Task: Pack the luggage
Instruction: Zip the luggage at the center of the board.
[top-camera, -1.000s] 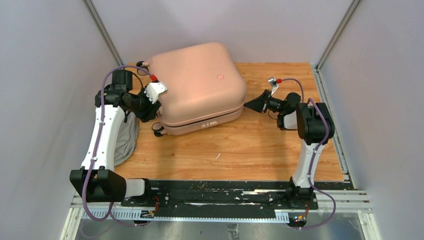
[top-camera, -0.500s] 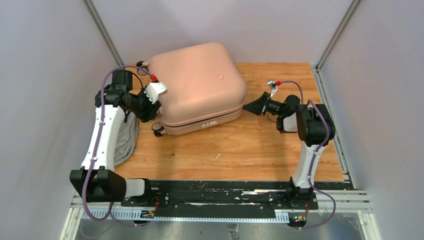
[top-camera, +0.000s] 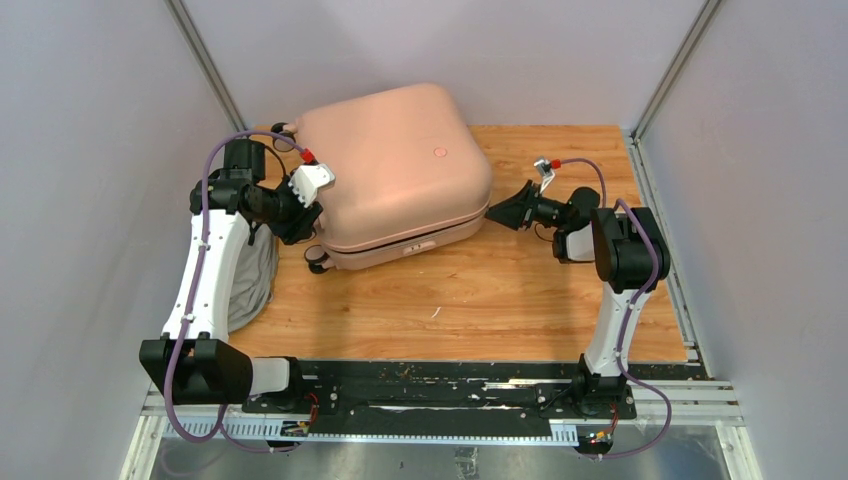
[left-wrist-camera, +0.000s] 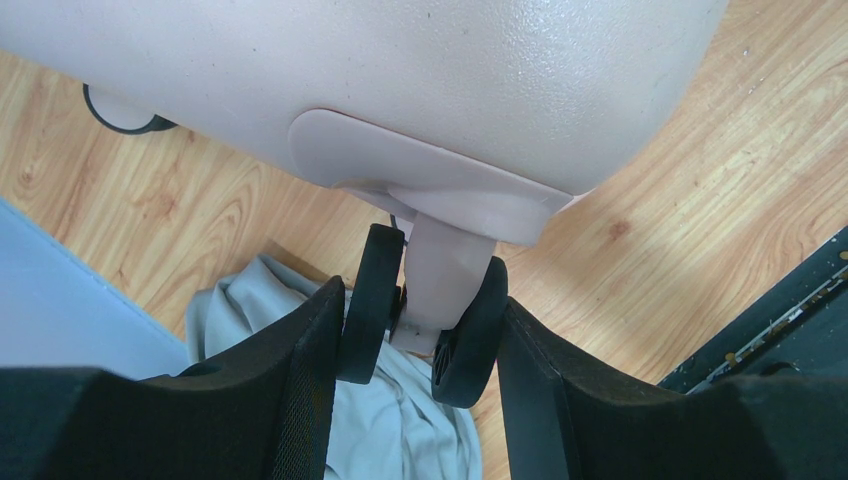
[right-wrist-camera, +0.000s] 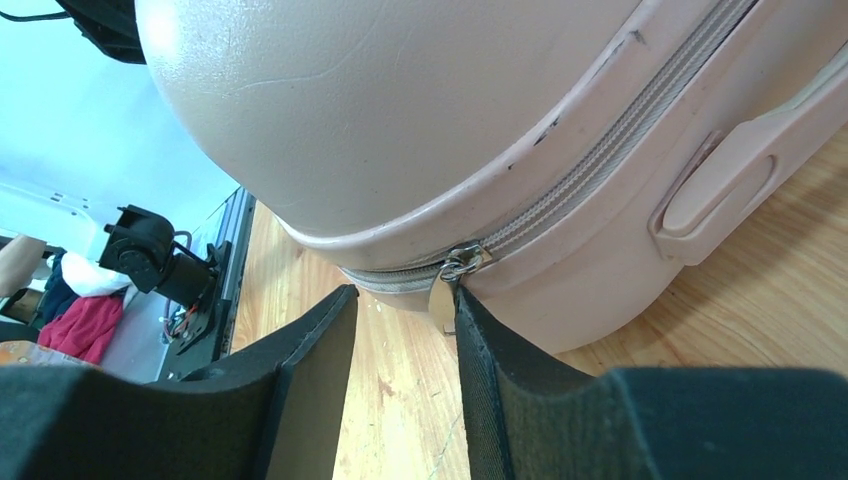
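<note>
Luggage closed and flat on the table, toward the far left corner, recessed handle on the side facing the near edge. Left gripper clamped on a wheel at the left end, one finger against each black tyre, grey cloth lying beneath. Right gripper at the opposite, right-hand corner, fingers apart, nothing pinched. Zipper pull hanging from its slider into the gap, just against the inner face of one finger, clear of the other. Zip track running level around the luggage, away from that corner along the near side above the handle. Probably hinges on this: pull straight ahead of the right fingers but off-centre between them, so likely needs a small sideways shift before closing, then a drag along the seam line. Right arm by far the nearer; left arm apparently only bracing. Cannot tell whether the seam beyond the slider is zipped.
</note>
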